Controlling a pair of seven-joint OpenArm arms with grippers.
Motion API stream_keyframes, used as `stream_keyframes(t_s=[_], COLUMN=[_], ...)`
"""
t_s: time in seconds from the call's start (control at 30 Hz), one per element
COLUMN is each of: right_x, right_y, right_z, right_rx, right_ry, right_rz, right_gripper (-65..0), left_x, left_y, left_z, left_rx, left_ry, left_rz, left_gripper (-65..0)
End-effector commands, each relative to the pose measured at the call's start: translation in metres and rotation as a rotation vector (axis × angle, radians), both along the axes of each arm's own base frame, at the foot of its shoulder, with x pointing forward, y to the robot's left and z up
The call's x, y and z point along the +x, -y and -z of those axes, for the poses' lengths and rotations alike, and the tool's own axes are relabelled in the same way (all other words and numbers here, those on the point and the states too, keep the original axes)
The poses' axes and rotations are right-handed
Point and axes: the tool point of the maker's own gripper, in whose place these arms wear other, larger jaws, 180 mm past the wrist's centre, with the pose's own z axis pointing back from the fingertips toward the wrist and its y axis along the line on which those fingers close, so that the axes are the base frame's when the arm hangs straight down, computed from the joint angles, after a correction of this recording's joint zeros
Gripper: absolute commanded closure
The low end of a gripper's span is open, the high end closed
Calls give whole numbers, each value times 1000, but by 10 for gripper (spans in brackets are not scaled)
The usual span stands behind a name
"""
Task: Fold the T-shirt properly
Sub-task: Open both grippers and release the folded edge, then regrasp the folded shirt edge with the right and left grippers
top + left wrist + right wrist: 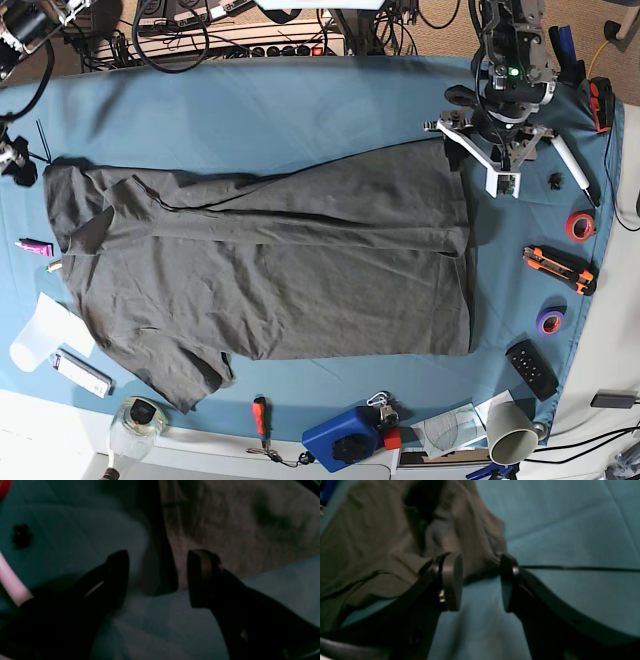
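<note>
- Teal-blue table cloth (250, 110) covers the table, creased.
- Far edge: tangled black cables (190, 30) and a power strip (285, 48).
- Far right: tan floor (440, 40).

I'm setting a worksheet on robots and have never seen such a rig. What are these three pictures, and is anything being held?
One picture looks down on a table under a teal cloth, with a dark grey T-shirt lying rumpled. The other two come from cameras on the robot's two wrists. The left tool is open beside the shirt's edge. The right tool is open too, at another edge. Neither holds anything. Tape rolls, a cutter and a screwdriver lie around.
</note>
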Motion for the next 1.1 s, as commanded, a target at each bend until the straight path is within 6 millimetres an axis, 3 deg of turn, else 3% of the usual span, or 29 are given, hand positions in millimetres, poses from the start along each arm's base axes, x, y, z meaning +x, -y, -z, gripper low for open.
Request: stream_keyframes(t_s=[0.0, 0.33, 0.47, 0.73, 0.93, 1.07], right_x=[8, 5, 8, 9, 10, 7], right_y=[7, -12, -7, 0, -20, -5], right_z=[-18, 28, 33, 72, 75, 53], right_rx=[-34, 40, 40, 154, 247, 202], right_ry=[60, 72, 86, 59, 45, 115], right_rz=[4, 139, 188, 296, 209, 177], right_gripper=[-247, -248, -248, -248, -248, -248], left_x=[6, 6, 6, 7, 7, 7], left_y=[0, 1, 1, 0, 0, 0], left_z=[-9, -10, -10, -11, -11, -11], left_rx=[2, 5, 7, 9, 12, 13], left_ry=[41, 44, 49, 51, 51, 52], left_rz=[1, 19, 20, 21, 20, 20], left_gripper=[-369, -369, -369, -369, -369, -369])
